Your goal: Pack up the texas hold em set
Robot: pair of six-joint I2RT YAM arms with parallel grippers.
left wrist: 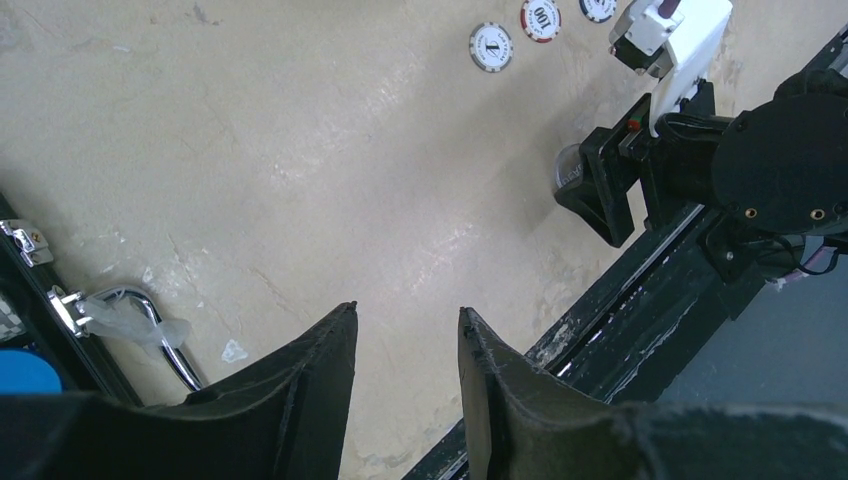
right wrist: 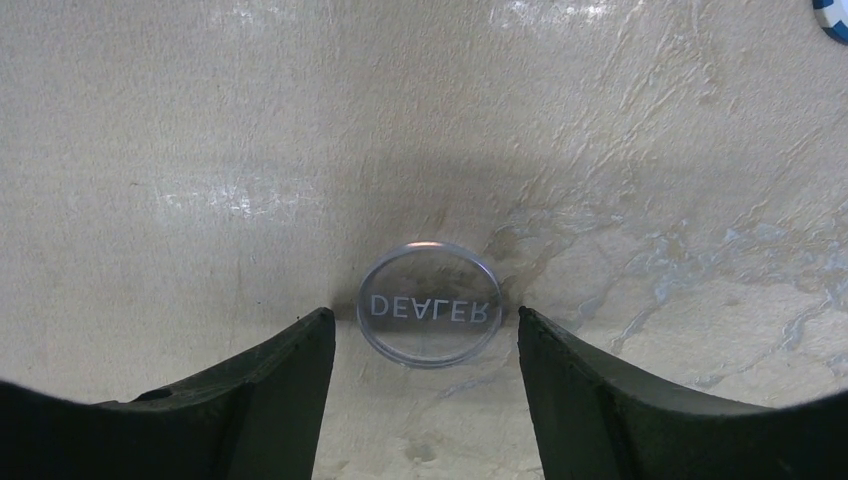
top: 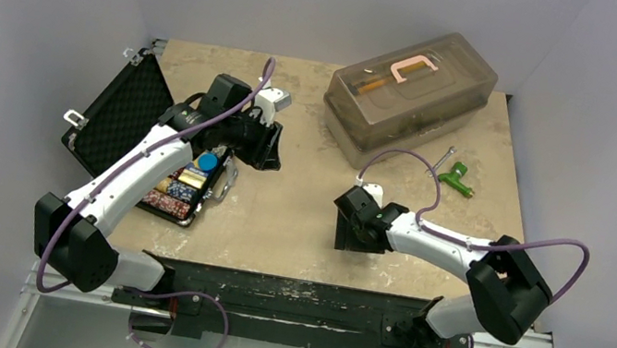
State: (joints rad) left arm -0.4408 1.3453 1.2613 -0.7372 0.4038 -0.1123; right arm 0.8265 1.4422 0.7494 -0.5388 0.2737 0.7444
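The black briefcase (top: 123, 107) lies open at the left, lid up, with rows of coloured chips (top: 176, 190) and a blue disc (top: 207, 162) inside. Its metal handle (left wrist: 140, 325) shows in the left wrist view. My left gripper (top: 260, 146) is open and empty above bare table beside the case (left wrist: 405, 310). Three loose chips (left wrist: 491, 46) lie farther off. My right gripper (top: 352, 230) is open and low over the table (right wrist: 424, 312). A clear disc marked DEALER (right wrist: 430, 305) lies flat between its fingertips, touched by neither.
A large translucent grey tub (top: 410, 97) with a pink handle on its lid stands at the back right. A green-handled tool (top: 457, 177) lies in front of it. A blue chip's edge (right wrist: 835, 15) shows in the right wrist view. The black mounting rail (top: 294, 298) runs along the near edge.
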